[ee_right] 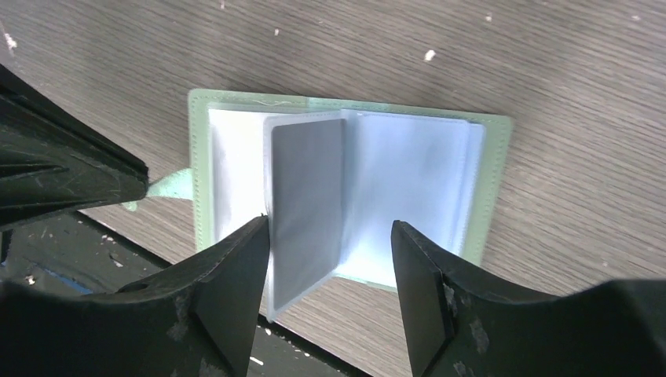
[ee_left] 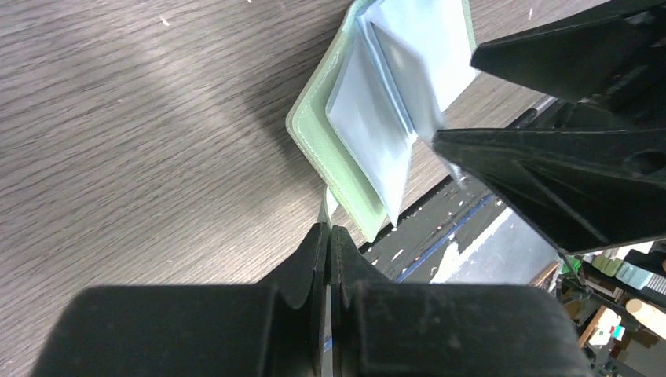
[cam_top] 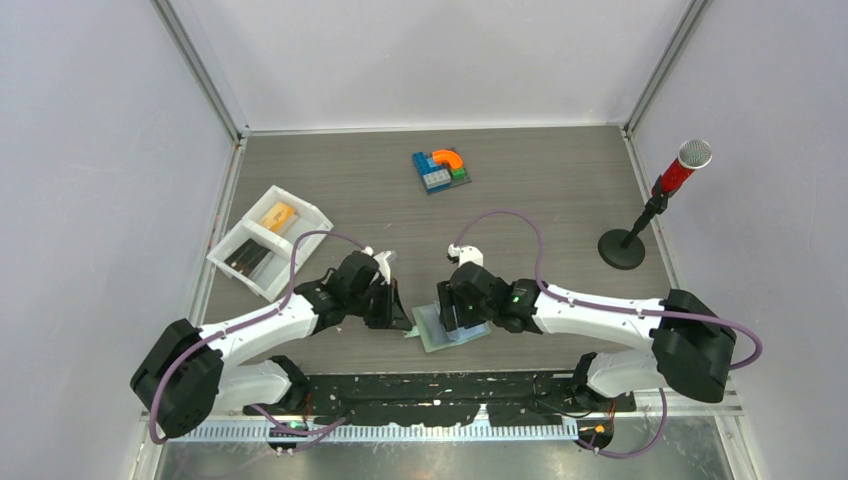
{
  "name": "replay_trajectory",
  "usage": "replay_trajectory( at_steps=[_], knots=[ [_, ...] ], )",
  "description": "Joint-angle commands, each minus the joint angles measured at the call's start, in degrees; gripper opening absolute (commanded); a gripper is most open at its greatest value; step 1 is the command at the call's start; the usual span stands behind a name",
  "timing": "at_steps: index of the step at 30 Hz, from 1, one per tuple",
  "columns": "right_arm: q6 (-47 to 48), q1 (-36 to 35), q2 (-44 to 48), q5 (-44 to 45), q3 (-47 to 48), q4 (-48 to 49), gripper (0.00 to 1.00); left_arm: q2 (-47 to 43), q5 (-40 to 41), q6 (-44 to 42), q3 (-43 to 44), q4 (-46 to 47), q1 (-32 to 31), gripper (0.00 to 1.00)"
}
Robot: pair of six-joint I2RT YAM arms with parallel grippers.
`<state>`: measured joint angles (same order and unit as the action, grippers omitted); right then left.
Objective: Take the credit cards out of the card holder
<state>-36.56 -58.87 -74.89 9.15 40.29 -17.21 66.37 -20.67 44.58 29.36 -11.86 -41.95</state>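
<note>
At the near edge of the table (cam_top: pixel 560 200) the card holder (cam_top: pixel 432 332) (ee_right: pixel 491 181) (ee_left: pixel 330 149) is laid open, cover down, its pale blue sleeve pages (ee_right: pixel 408 188) (ee_left: pixel 369 133) fanned upward. Its closure tab (ee_right: pixel 173 187) (ee_left: pixel 326 208) is pinched in the clenched left gripper (cam_top: pixel 404 320) (ee_left: pixel 330 236). The right gripper (cam_top: pixel 455 318) (ee_right: pixel 330 228) is held released just above, jaws parted either side of one raised page. Farther back on the left, an orange card (cam_top: pixel 278 215) and a dark card (cam_top: pixel 247 258) are seen in separate compartments of the white tray (cam_top: pixel 240 222). Beyond, toy blocks (cam_top: pixel 440 170) and a microphone (cam_top: pixel 680 172) are stood.
</note>
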Motion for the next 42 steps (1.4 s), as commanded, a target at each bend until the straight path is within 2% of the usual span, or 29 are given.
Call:
replay_trajectory(
  at_steps=[1,8,14,17,21,29,39,42],
  knots=[
    [-0.3,0.0,1.9,5.5,-0.2,-4.5,0.64,-1.5,3.7,-2.0,0.4,-3.1,-0.2,0.0],
    [1.7,1.3,1.5,10.0,4.6,-9.9,0.63,-3.6,10.2,-2.8,2.9,-9.9,-0.1,0.0],
    [3.1,1.6,2.9,5.0,4.8,-5.7,0.58,-7.0,12.9,-2.0,5.7,-13.6,-0.2,0.19],
    [2.9,1.7,2.9,0.5,3.7,-2.4,0.51,-8.9,10.6,-0.9,6.1,-11.9,-0.2,0.28],
    [1.5,2.2,2.3,-3.9,2.1,2.0,0.45,-9.7,7.5,0.2,6.8,-9.2,-0.6,0.35],
    [-0.4,3.8,0.5,-7.9,-1.9,8.5,0.39,-3.3,2.5,3.5,6.3,3.4,-4.1,0.33],
    [-2.6,8.7,-0.8,-14.2,-10.3,18.8,0.34,9.9,2.3,7.6,3.7,19.9,-5.1,0.29],
    [-3.1,9.3,-1.6,-15.5,-11.5,20.3,0.34,12.9,2.4,8.0,3.4,22.3,-5.1,0.28]
  ],
)
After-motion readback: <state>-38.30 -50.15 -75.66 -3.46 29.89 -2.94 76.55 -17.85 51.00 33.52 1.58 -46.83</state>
